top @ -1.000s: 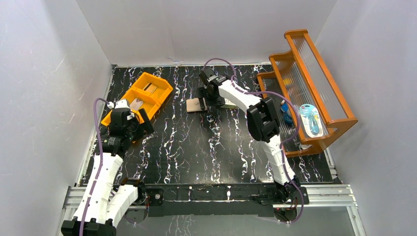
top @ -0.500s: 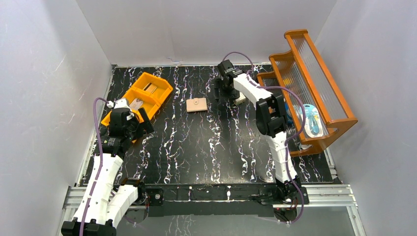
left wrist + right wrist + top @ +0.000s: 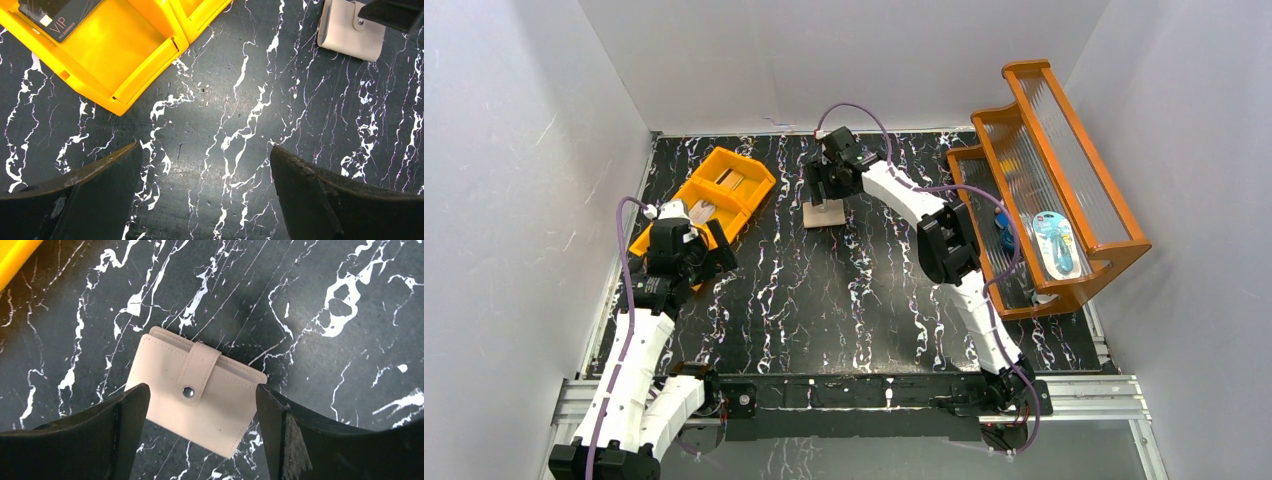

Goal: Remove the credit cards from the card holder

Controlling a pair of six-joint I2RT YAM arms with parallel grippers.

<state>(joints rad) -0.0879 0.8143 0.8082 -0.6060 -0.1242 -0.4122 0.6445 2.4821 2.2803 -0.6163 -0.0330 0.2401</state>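
The card holder point(image 3: 195, 410) lies shut on the black marbled table point(image 3: 320, 300), toward the far middle of the surface, with its snap tab point(image 3: 200, 371) fastened. The right gripper point(image 3: 201, 388) hangs directly over it with its jaws spread wide, one finger at each side of the holder, gripping nothing. Whether the fingers touch it cannot be told. A dark card point(image 3: 57, 15) marked VIP lies in a compartment of the orange bin point(image 3: 135, 55) at the far left. The left gripper point(image 3: 205, 147) hovers over bare table just beside that bin, its jaws wide apart and empty.
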